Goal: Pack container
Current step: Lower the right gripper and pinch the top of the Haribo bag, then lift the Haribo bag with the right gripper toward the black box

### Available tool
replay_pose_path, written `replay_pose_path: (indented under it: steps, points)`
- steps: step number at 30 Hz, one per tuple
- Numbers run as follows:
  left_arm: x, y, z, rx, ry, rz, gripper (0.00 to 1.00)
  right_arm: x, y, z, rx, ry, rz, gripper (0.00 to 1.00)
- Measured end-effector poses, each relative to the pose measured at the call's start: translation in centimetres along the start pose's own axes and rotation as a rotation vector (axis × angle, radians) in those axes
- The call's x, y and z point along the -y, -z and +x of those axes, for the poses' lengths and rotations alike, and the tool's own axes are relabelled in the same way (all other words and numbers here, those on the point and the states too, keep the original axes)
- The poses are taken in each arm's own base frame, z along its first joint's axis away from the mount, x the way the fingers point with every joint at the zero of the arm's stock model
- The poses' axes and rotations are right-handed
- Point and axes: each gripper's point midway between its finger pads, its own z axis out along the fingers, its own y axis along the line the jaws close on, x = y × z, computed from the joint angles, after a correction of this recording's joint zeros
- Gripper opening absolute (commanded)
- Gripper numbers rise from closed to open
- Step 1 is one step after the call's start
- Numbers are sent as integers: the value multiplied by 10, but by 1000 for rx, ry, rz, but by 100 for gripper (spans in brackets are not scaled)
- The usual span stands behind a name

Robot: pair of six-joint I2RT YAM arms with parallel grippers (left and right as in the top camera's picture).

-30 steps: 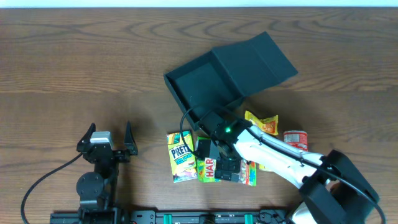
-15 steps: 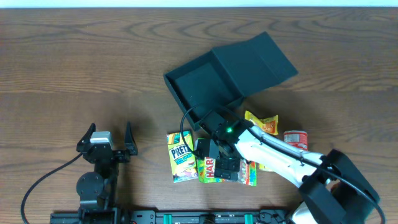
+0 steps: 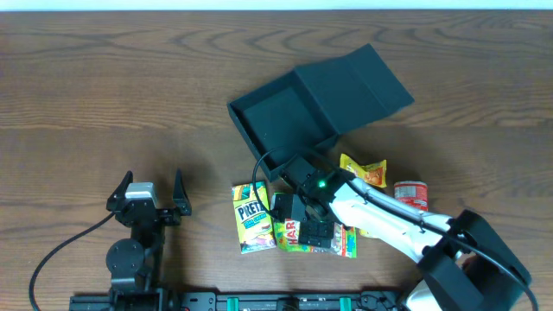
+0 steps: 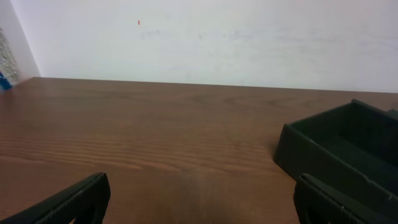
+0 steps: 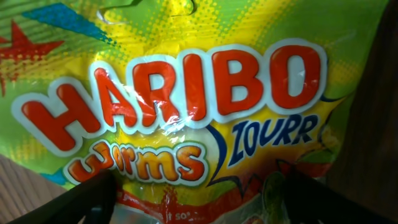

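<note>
The container (image 3: 281, 121), a dark teal-grey square box, sits open at mid-table with its lid (image 3: 354, 82) folded back to the right; its near wall (image 4: 336, 149) also shows in the left wrist view. My right gripper (image 3: 300, 223) is down on a green-yellow Haribo worms packet (image 3: 346, 244) just in front of the box. In the right wrist view the packet (image 5: 199, 93) fills the frame, and the gripper (image 5: 199, 202) is open with one finger (image 5: 87, 202) on each side of it. My left gripper (image 3: 147, 194) rests open and empty at the near left (image 4: 199, 205).
A Pretz packet (image 3: 251, 216) lies left of the Haribo packet. A yellow-orange snack packet (image 3: 365, 170) and a red can (image 3: 411, 193) lie to the right of my right arm. A black cable loops beside the box's near corner.
The right gripper's fingers have drawn in a little over the Haribo packet. The left arm and the box have not moved.
</note>
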Motion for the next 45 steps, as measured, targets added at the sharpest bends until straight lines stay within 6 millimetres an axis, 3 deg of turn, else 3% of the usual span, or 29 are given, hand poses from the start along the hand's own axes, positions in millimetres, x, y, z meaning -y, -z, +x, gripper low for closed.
replay_pose_path:
  steps: [7,9,20,28,38,45]
  points:
    - [0,0,0,0,0,0,95,0,0,0,1,2,0,77]
    - [0,0,0,0,0,0,95,0,0,0,1,4,0,66]
    - [0,0,0,0,0,0,95,0,0,-1,4,-1,-1,39]
    - [0,0,0,0,0,0,95,1,0,-2,9,-8,2,33]
    - [0,0,0,0,0,0,95,8,15,-16,109,-156,53,24]
    - [0,0,0,0,0,0,95,10,31,-23,175,-333,67,7]
